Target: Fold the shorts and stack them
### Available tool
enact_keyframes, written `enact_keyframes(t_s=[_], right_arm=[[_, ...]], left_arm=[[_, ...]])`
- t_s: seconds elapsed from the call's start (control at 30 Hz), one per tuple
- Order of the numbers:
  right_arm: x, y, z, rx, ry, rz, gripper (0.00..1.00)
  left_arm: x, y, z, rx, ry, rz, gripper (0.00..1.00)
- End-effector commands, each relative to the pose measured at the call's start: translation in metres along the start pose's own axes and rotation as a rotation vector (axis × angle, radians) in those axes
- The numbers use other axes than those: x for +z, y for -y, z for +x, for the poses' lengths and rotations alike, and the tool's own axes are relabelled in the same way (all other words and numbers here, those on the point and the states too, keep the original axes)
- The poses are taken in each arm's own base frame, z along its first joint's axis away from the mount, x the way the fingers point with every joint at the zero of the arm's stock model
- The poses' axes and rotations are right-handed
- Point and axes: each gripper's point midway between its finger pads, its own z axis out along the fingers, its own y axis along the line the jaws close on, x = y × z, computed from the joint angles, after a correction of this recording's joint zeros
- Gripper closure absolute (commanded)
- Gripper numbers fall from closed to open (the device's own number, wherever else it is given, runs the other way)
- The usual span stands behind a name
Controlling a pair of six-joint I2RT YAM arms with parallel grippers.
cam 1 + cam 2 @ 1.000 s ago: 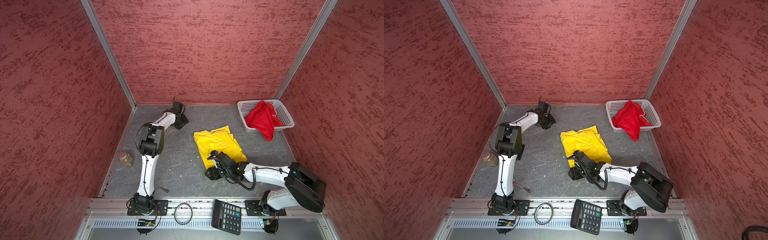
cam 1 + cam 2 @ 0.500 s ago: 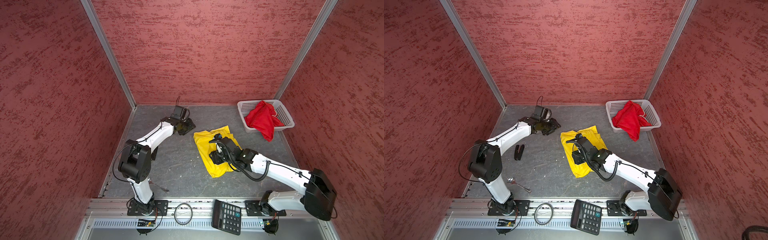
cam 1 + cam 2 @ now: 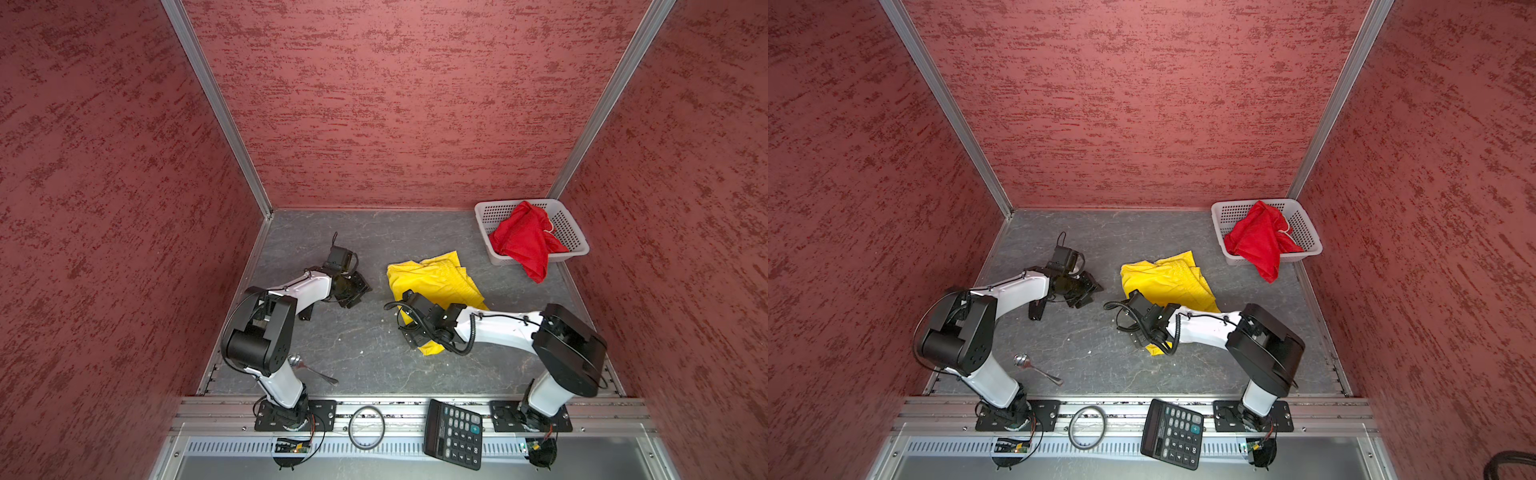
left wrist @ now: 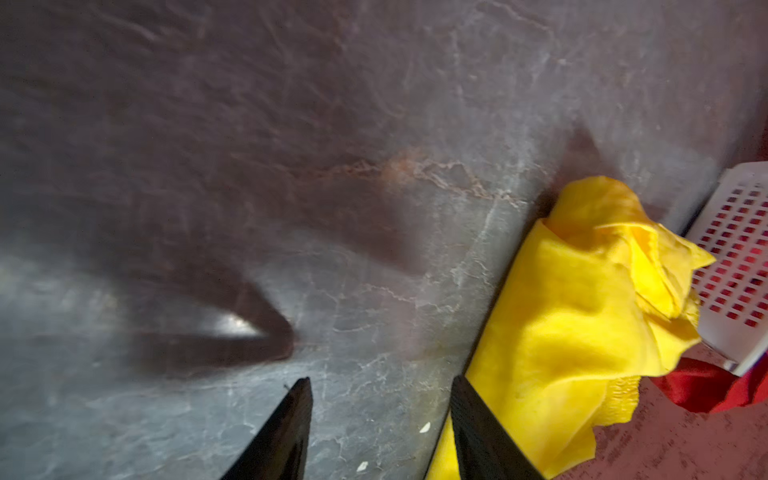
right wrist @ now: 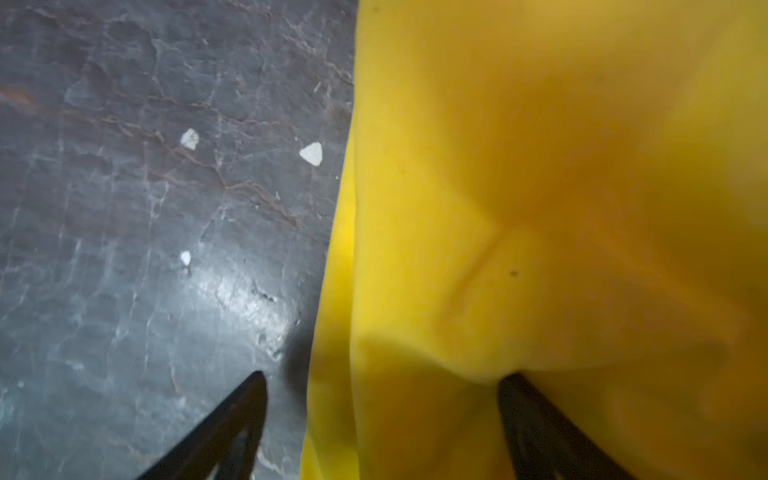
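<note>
The yellow shorts [image 3: 432, 282] [image 3: 1167, 282] lie rumpled on the grey table, partly folded, with a corner toward the front. My right gripper [image 3: 410, 336] [image 3: 1138, 332] [image 5: 382, 376] hangs open over that front corner. One of its fingers is above bare table and the other at the yellow cloth, whose edge runs between them. My left gripper [image 3: 359, 291] [image 3: 1090, 291] [image 4: 380, 382] is open and empty, just left of the yellow shorts [image 4: 582, 311]. The red shorts [image 3: 519, 243] [image 3: 1254, 241] spill over the front of the white basket [image 3: 571, 232] [image 3: 1304, 230].
A spoon [image 3: 307, 368] [image 3: 1034, 368] lies near the left arm's base, and a small black object [image 3: 1036, 309] sits under that arm. A calculator [image 3: 455, 432] and a ring [image 3: 365, 422] rest on the front rail. Red walls close in three sides.
My right gripper drew back from the shorts' middle to their front corner and its jaws widened. The left gripper moved well toward the front and its elbow swung.
</note>
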Motion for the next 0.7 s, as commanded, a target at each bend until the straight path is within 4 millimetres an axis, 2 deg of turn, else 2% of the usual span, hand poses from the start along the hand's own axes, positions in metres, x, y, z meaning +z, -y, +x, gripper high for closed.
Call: enact_keyframes(t_s=[0.0,0.1,0.33,0.43,0.57,0.67], right_arm=[[0.009,-0.01,-0.015,0.02,0.035,-0.029,0.02],[0.007,-0.005,-0.022,0.03,0.053,-0.002,0.02],[-0.033,0.002,-0.061,0.042,0.137,0.051,0.02],[-0.043,0.001,-0.073,0.058,0.168,0.048,0.02],[-0.033,0.002,-0.075,0.044,0.162,0.07,0.03],[-0.023,-0.007,-0.072,0.043,0.138,0.029,0.12]], left_arm=[[0.001,0.003,0.004,-0.007,-0.007,0.04,0.44],[0.006,-0.003,0.009,-0.023,-0.028,0.042,0.43],[0.009,-0.015,0.009,-0.064,-0.047,0.042,0.42],[0.007,-0.018,0.006,-0.07,-0.036,0.042,0.42],[0.009,-0.022,0.004,-0.095,-0.045,0.05,0.41],[0.011,-0.023,0.003,-0.098,-0.046,0.054,0.41]])
